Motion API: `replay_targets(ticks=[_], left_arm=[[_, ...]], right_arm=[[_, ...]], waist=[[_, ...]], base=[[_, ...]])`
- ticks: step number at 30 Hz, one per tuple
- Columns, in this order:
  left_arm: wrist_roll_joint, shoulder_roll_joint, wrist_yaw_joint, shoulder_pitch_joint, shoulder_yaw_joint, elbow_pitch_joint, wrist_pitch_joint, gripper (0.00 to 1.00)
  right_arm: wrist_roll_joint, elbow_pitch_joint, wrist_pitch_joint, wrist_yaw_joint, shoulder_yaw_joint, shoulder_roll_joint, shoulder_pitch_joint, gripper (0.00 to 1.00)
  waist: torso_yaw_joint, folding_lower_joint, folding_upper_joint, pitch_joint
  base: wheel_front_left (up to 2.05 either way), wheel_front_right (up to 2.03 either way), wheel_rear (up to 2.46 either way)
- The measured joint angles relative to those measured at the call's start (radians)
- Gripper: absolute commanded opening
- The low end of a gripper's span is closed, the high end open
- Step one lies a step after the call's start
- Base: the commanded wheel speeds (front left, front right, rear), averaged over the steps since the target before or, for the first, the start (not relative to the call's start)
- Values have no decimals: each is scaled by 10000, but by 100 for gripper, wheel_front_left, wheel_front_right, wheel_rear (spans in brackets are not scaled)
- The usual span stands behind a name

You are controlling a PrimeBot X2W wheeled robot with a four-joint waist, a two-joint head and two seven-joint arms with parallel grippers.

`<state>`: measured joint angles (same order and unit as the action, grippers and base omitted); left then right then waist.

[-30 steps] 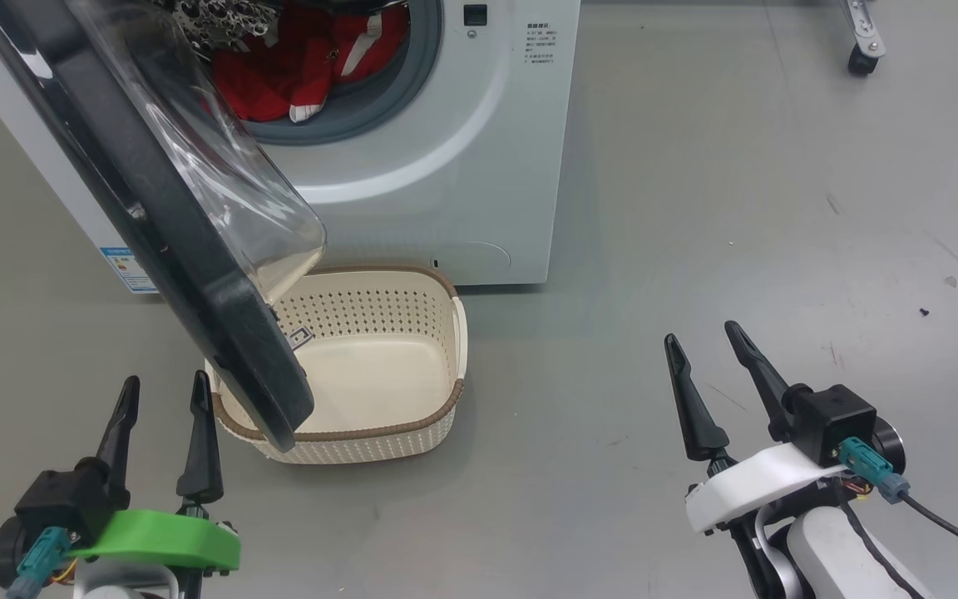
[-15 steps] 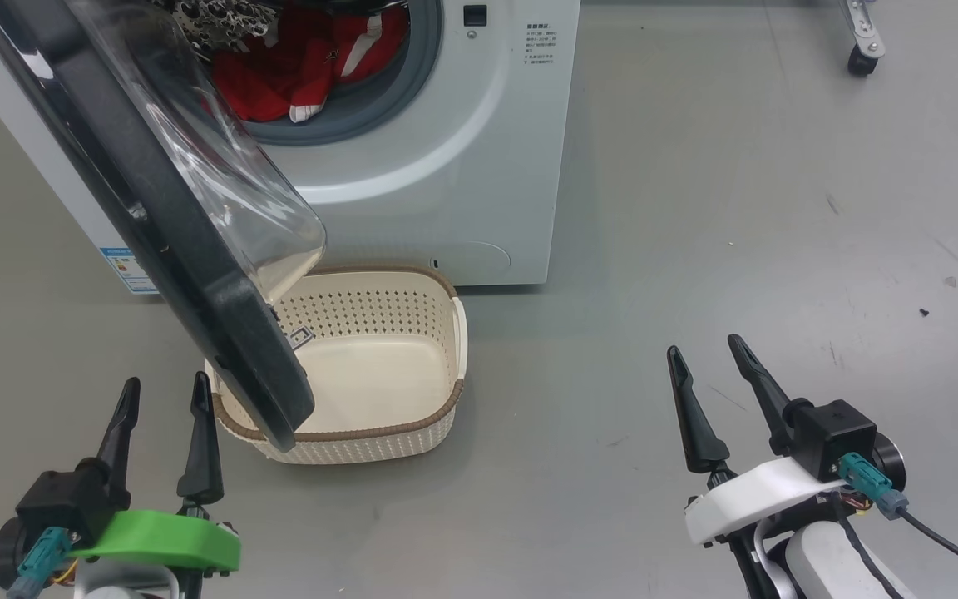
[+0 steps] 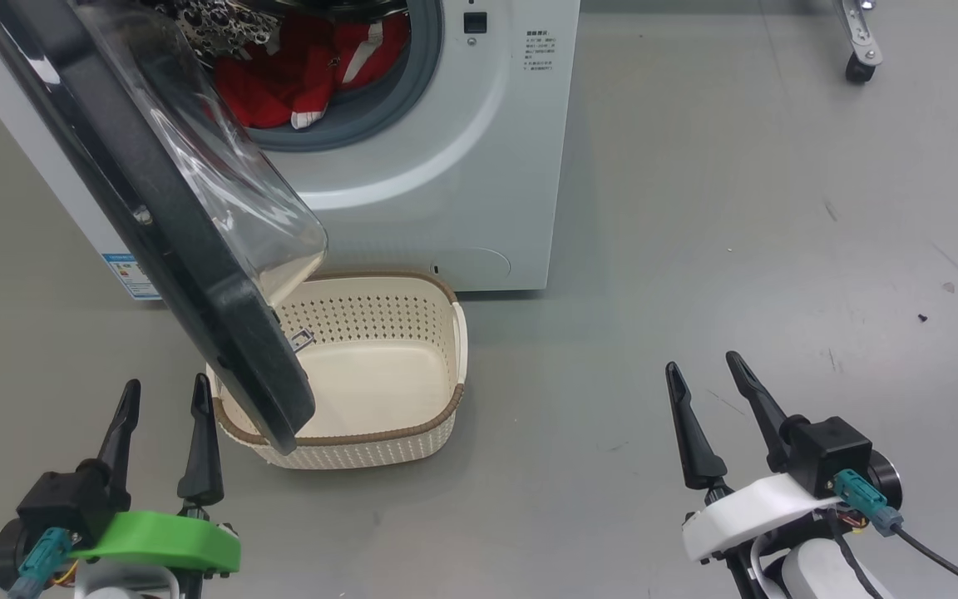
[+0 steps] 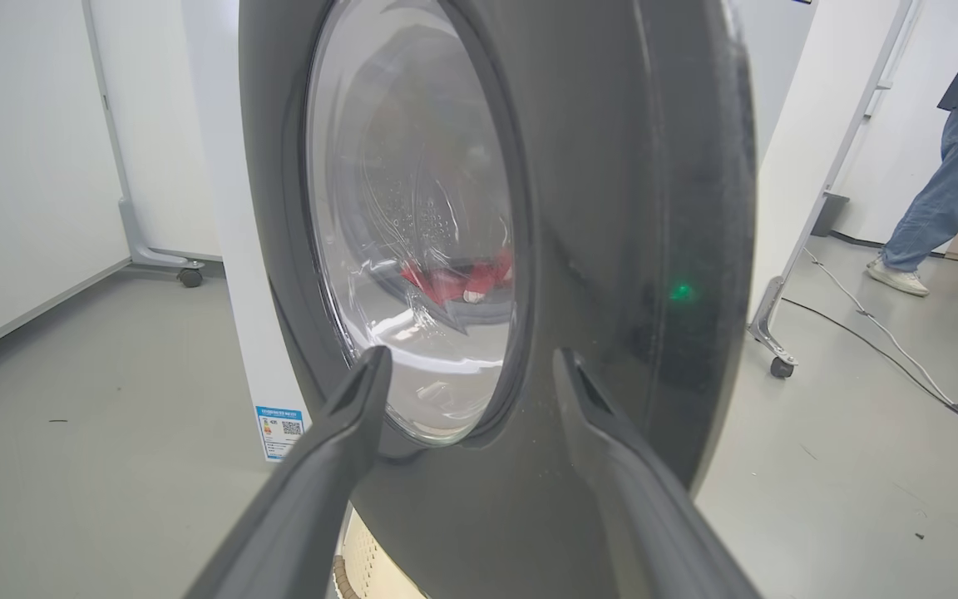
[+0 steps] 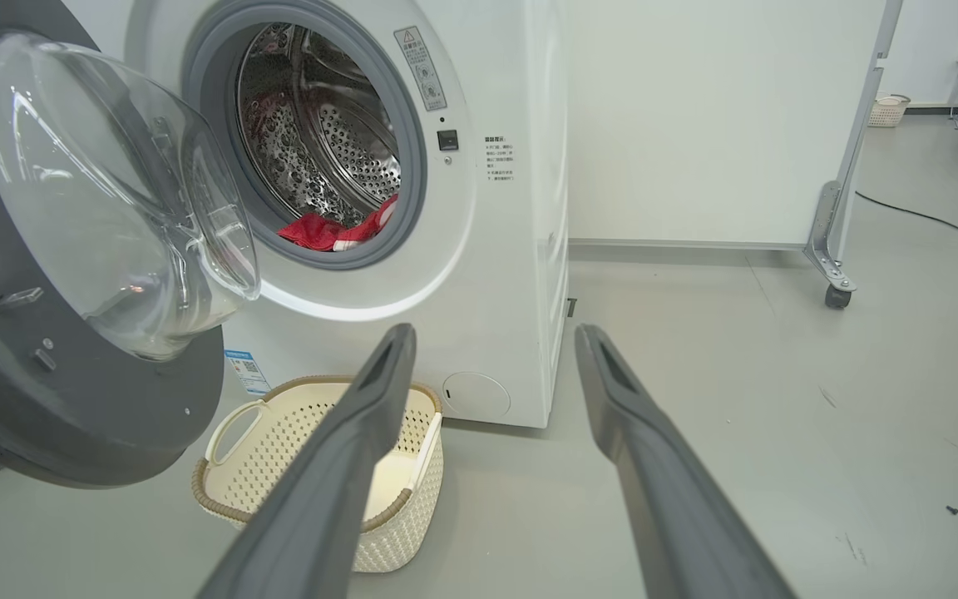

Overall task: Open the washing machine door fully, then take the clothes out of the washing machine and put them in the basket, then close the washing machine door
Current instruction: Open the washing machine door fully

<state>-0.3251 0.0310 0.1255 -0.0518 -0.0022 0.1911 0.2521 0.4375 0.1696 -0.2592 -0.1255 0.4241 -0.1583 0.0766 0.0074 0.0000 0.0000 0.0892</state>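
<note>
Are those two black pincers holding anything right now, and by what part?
Nothing is held. The left gripper and right gripper both stand open and empty; the bright red fabric garment lies inside the white washing machine.

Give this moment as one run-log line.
door open | clothes in washing machine | basket no clothes | left end effector open | right end effector open

You lose the left side of the basket [image 3: 379,445] and part of the clothes [image 3: 279,83] behind the washing machine door [image 3: 204,283], itself cut off at the head view's top edge. The printed notice [image 3: 539,50] beside the opening is too small to read.
</note>
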Motion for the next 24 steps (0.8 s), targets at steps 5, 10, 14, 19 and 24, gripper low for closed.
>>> replay_targets(ticks=[5,10,14,19,24], left_arm=[[0,0,0,1,0,6,0,100],[0,0,0,1,2,10,0,100],[-2,0,0,1,19,10,0,100],[-59,0,0,2,31,10,0,100],[-90,0,0,2,31,8,0,100]], right_arm=[[-6,8,0,8,-63,48,-81,100],[-73,8,0,13,-148,88,-94,100],[-107,6,0,104,-224,105,-111,100],[-180,6,0,134,-299,184,-220,100],[-217,6,0,217,-362,224,-233,100]], waist=[[-8,0,0,-37],[-14,0,0,-57],[-18,0,0,-63],[-18,0,0,-63],[-11,0,0,-53]], base=[[0,0,0],[0,0,0],[0,0,0],[0,0,0],[0,0,0]])
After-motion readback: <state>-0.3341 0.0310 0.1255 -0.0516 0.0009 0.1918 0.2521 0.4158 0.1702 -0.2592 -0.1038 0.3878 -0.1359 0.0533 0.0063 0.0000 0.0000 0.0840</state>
